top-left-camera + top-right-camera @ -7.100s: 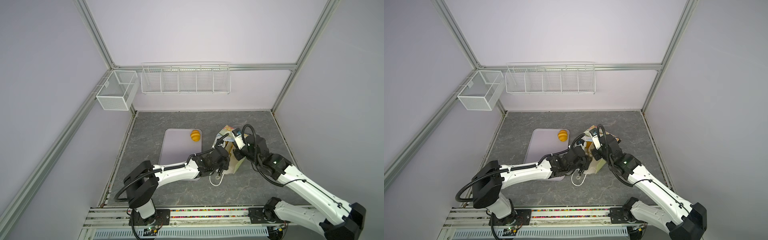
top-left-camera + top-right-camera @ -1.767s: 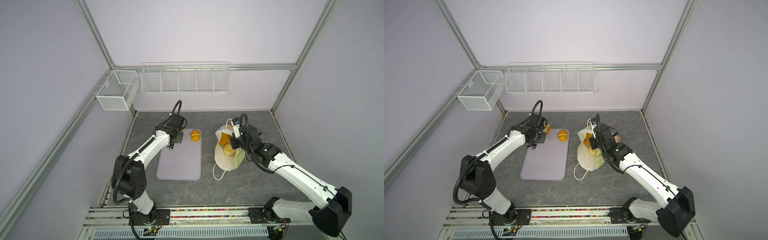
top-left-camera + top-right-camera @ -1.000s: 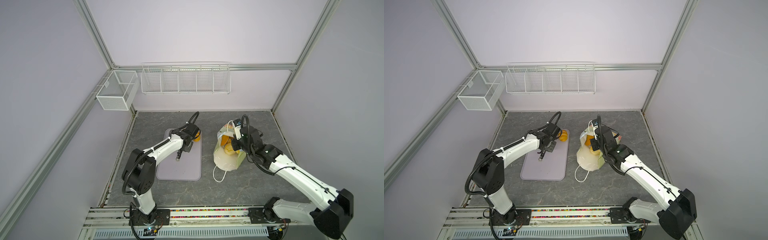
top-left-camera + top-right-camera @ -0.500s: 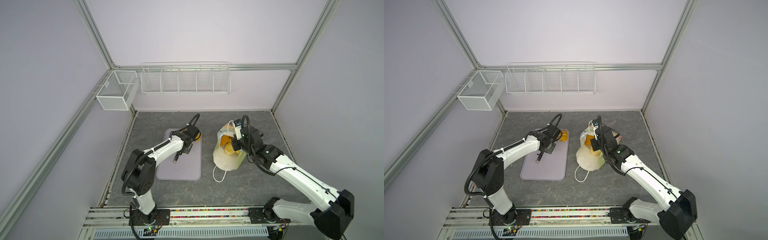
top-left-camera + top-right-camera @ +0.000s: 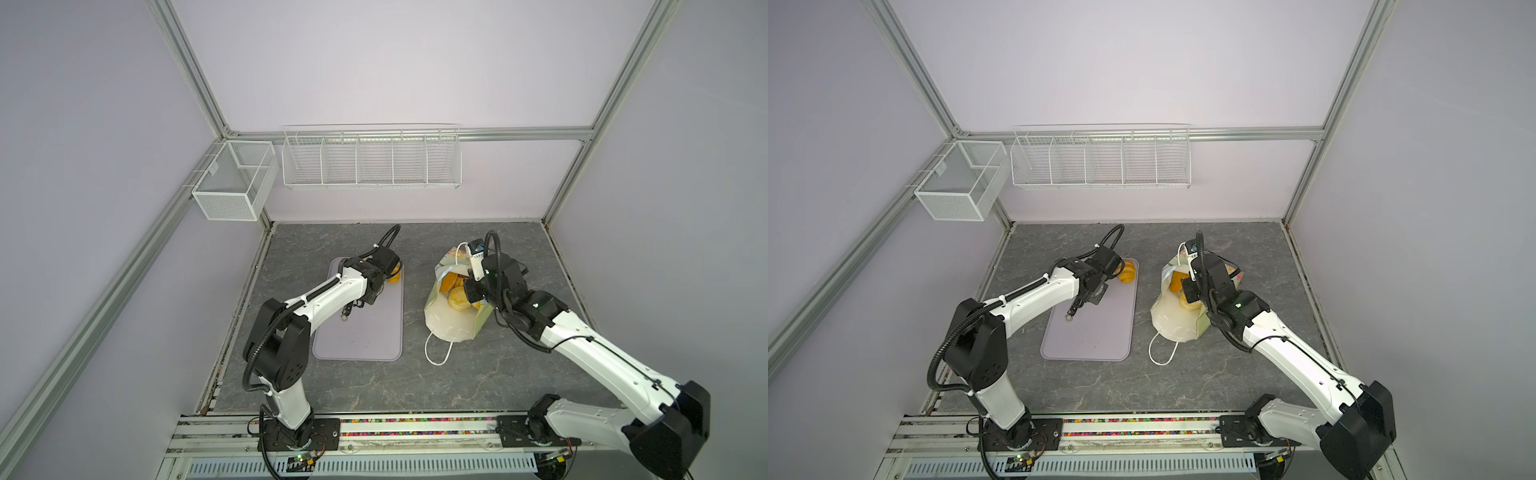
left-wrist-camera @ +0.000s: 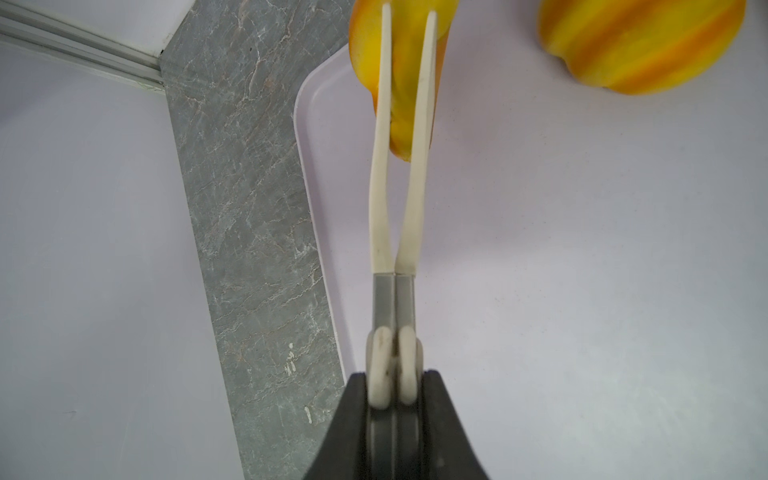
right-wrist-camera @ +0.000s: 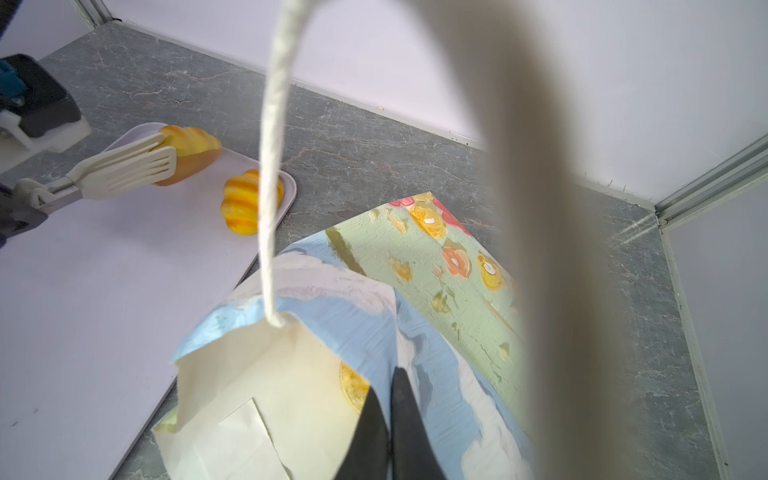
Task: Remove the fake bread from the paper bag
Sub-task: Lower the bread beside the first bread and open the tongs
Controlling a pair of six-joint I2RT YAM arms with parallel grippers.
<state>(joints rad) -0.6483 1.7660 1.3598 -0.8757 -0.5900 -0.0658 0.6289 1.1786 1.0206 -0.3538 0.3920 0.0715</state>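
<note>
Currently I see my left gripper (image 6: 391,415) clenched on white tongs (image 6: 382,166), their blades lying over a long loaf (image 7: 191,145) at the far end of the lilac tray (image 5: 357,345). A ridged bun (image 7: 239,208) sits on the tray just beside that loaf. Right of the tray, the paper bag (image 5: 449,328) slumps open with more fake bread (image 5: 457,297) inside. My right gripper (image 7: 388,399) pinches the bag's rim, jaws closed.

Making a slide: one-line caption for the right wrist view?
Left tool clamps a long loaf over the tray near a ridged bun; the cord handle of the paper bag is pulled up.
</note>
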